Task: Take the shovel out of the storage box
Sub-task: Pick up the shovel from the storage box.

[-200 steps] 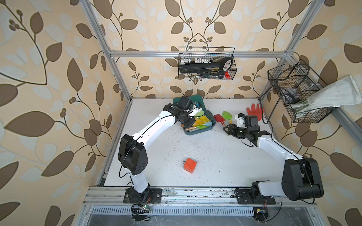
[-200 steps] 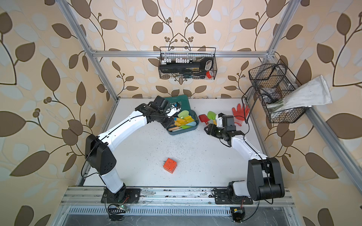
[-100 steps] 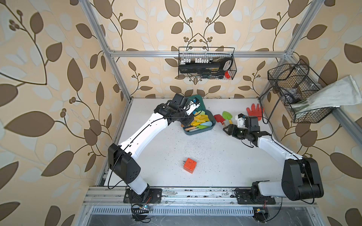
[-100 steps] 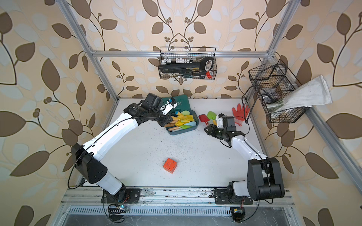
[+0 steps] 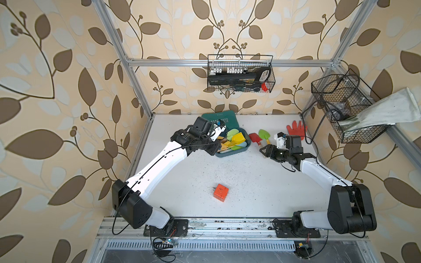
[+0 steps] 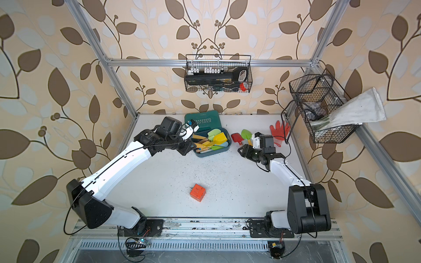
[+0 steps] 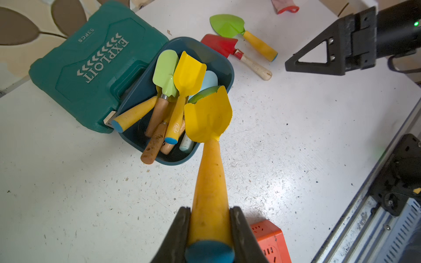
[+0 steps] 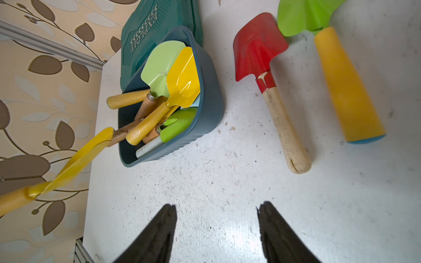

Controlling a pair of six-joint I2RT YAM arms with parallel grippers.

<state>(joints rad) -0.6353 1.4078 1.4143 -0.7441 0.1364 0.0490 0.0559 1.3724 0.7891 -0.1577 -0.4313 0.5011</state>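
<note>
Left gripper (image 7: 209, 210) is clamped on the thick yellow handle of a yellow shovel (image 7: 208, 116), one finger (image 7: 182, 223) pressed on each side near the blue end cap. In the right wrist view this shovel (image 8: 77, 157) hangs tilted in the air, outside the storage box (image 8: 205, 109). Its blade tip is close to a brown wooden handle (image 8: 123, 133) that juts over the box's end, and I cannot tell whether the two touch. The storage box (image 5: 227, 154) sits on the white worktop (image 5: 250, 182) towards the back, touching the green EXPLOIT case (image 7: 91, 61) behind it. Inside lie several more shovels, among them a light green one (image 7: 165, 70) and another yellow one (image 7: 189, 72), their handles piled towards the left arm's end. Right gripper (image 8: 216, 211) hovers low over bare worktop with its fingers spread apart and nothing between them. A red shovel (image 8: 257, 45) with a pale wooden handle and a green shovel (image 8: 303, 18) with a yellow handle lie side by side on the worktop just beside the box. An orange cube (image 5: 221, 192) sits well apart, nearer the front.
</note>
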